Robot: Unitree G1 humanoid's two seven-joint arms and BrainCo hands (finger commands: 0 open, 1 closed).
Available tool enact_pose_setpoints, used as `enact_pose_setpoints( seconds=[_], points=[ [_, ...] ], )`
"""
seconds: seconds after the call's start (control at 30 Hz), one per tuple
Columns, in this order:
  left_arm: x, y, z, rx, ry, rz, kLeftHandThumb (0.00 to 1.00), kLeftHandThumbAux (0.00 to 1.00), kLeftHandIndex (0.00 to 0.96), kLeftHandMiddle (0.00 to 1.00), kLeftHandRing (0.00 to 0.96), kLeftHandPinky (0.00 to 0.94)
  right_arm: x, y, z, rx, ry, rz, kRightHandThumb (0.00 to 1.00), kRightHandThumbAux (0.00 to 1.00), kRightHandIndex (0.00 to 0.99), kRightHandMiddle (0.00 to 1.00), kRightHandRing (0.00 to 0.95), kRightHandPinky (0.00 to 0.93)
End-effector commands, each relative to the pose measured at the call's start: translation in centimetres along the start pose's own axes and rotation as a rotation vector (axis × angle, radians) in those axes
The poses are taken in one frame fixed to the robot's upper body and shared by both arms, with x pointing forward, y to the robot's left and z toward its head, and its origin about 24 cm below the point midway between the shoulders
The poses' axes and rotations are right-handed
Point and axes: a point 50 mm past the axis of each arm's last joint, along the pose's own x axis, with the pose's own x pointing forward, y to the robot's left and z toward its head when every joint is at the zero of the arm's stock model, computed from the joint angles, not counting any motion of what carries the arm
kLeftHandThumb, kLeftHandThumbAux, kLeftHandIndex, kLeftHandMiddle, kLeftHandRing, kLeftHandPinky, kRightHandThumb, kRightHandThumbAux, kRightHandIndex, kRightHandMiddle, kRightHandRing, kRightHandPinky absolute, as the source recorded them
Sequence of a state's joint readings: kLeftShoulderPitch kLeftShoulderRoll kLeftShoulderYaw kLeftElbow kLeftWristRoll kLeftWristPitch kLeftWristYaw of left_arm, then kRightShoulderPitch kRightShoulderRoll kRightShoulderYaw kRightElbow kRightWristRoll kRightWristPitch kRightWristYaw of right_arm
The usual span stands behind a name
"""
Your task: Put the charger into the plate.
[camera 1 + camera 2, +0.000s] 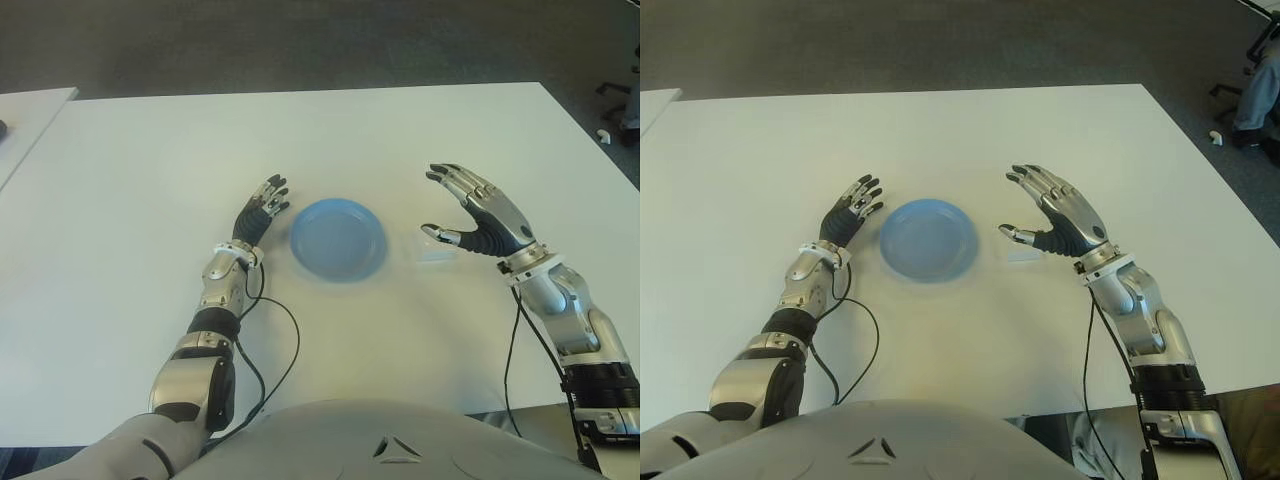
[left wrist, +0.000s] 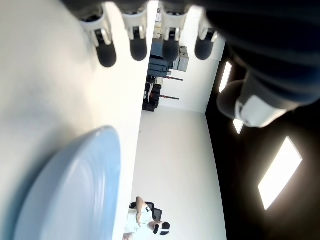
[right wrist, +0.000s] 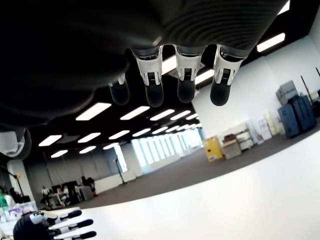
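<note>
Meanwhile, right robot hand (image 1: 478, 213) spread, raised beside the plate (image 1: 338, 240); left robot hand (image 1: 260, 210) open opposite.

1. You see a plain light blue plate (image 1: 338, 240) near the middle of the white table (image 1: 140, 180), with no pattern on it.
2. Your left hand (image 1: 262, 210) is silver with black fingers.
3. Your right hand (image 1: 478, 212) is silver with a black palm and black fingertips.
4. A pale, whitish charger (image 1: 436, 251) lies beside the plate, nearly matching the table.
5. Black cables (image 1: 262, 352) trail towards the table's near edge.
6. Beyond the far edge, the floor (image 1: 300, 40) is dark grey.
</note>
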State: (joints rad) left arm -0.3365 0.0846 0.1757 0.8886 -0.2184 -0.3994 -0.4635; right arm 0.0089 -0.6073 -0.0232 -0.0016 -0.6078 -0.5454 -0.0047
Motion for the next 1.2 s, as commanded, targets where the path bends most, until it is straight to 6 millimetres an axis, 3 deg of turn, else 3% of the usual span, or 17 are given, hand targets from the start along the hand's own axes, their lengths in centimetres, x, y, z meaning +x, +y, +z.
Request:
enact_pose_setpoints(
  seconds=[0.03, 0.43, 0.73, 1.2],
  points=[
    [-0.6, 0.1, -1.2, -0.025, 0.057, 0.007, 0.0, 0.514, 0.069, 0.064, 0.028, 0.011, 0.4, 0.2, -0.1, -0.029, -0.019, 0.026, 0.191, 0.225, 0.0, 0.0, 0.0, 0.0],
    [-0.5, 0.1, -1.2, -0.004, 0.061, 0.007, 0.0, 0.559, 0.064, 0.06, 0.029, 0.005, 1.0, 0.3, -1.2, -0.04, -0.003, 0.053, 0.207, 0.173, 0.0, 0.0, 0.0, 0.0],
    [-0.6, 0.2, -1.2, 0.011, 0.06, 0.001, 0.0, 0.571, 0.056, 0.052, 0.021, 0.004, 1.0, 2.8, -5.3, -0.105, 0.075, 0.167, 0.224, 0.158, 0.0, 0.0, 0.0, 0.0],
    [-0.6, 0.0, -1.1, 0.013, 0.064, 0.004, 0.0, 0.583, 0.057, 0.054, 0.024, 0.009, 1.6, 4.6, -6.2, -0.154, 0.053, 0.376, 0.23, 0.148, 0.0, 0.0, 0.0, 0.0]
  ],
)
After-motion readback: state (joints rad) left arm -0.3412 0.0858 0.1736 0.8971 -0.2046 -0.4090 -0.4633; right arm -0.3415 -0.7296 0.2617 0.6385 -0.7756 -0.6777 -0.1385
